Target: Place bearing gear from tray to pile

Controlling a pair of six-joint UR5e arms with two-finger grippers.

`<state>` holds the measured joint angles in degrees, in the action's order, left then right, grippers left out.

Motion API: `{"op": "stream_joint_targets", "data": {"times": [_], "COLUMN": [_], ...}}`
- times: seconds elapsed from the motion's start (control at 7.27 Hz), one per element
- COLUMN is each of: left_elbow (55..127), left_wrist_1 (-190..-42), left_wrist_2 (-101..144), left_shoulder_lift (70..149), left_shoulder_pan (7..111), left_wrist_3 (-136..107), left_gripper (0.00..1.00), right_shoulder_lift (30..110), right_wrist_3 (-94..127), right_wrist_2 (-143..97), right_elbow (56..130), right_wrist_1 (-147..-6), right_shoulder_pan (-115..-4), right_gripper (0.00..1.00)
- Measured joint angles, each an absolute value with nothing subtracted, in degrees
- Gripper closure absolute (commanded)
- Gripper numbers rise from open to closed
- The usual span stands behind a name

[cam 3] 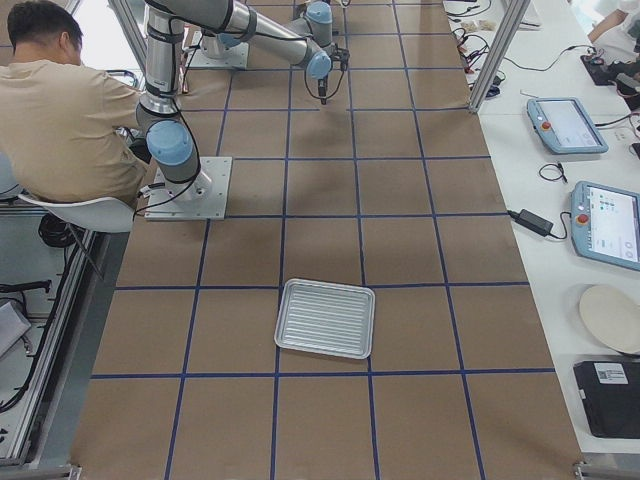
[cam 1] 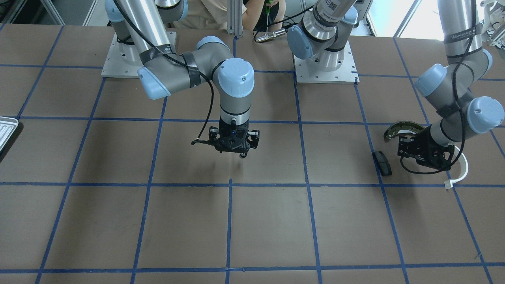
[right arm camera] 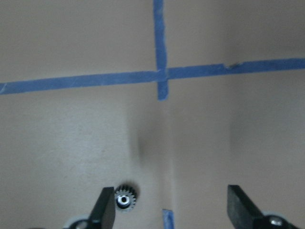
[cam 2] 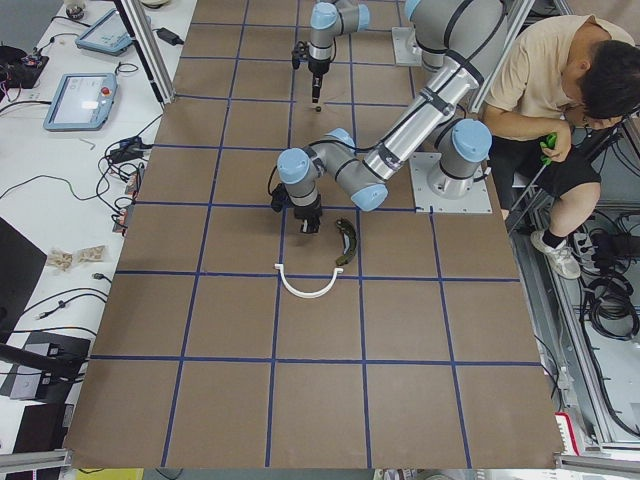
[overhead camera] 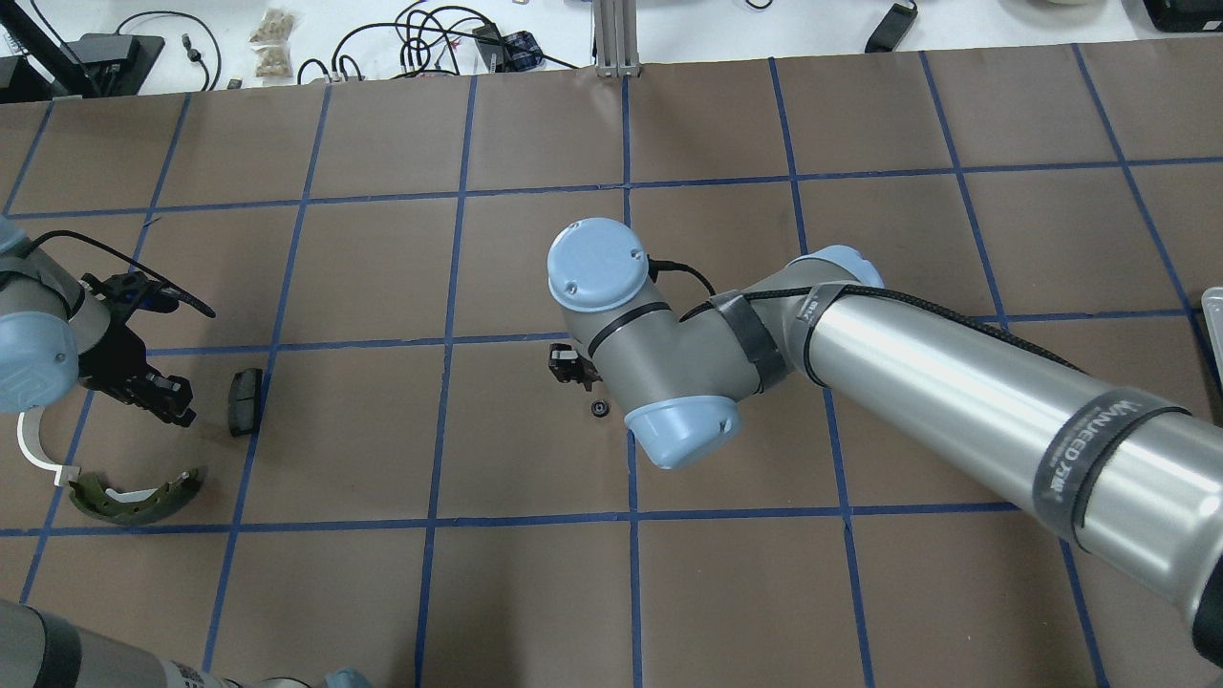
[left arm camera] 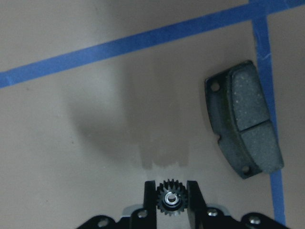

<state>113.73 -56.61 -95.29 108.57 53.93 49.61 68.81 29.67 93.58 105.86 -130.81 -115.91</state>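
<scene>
My left gripper [left arm camera: 171,190] is shut on a small black bearing gear [left arm camera: 171,199] and holds it just above the table, beside the dark rectangular pad [left arm camera: 243,126]. In the overhead view the left gripper [overhead camera: 162,397] hangs among the pile: the pad [overhead camera: 246,401], the olive brake shoe [overhead camera: 139,497] and the white arc [overhead camera: 33,444]. My right gripper [right arm camera: 174,210] is open over the table's middle. A second small gear [right arm camera: 125,198] lies on the table by its left finger, and it also shows in the overhead view [overhead camera: 599,409]. The ribbed silver tray [cam 3: 325,318] lies far off on the robot's right.
The tray's rim shows at the front view's left edge [cam 1: 6,132]. A seated operator [cam 3: 60,110] is behind the robot bases. The table is brown with blue tape grid lines. Tablets and cables lie on the white bench beyond the far edge.
</scene>
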Motion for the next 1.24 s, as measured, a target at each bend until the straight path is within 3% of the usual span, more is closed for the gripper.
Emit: {"op": "stream_joint_targets", "data": {"times": [0.28,0.69,1.24], "left_elbow": [113.06,110.77,110.16], "left_wrist_1": [-56.58,-57.4,-57.97], "left_wrist_2": [-95.35,-94.7,-91.04], "left_shoulder_lift": [108.54,107.01,104.06], "left_shoulder_pan": [53.9,58.7,81.06], "left_wrist_3": [48.82,41.7,19.32], "left_gripper": [0.0,0.0,0.0], "right_shoulder_lift": [74.62,78.01,84.59], "right_wrist_3": [19.41,2.42,-2.92], "right_wrist_2": [92.39,91.35,92.99], "right_elbow": [102.47,86.14,80.91], "right_wrist_1": [-122.22,-99.3,-87.93], "right_shoulder_pan": [-108.18,-96.77,-92.33], "right_gripper": [0.0,0.0,0.0]}}
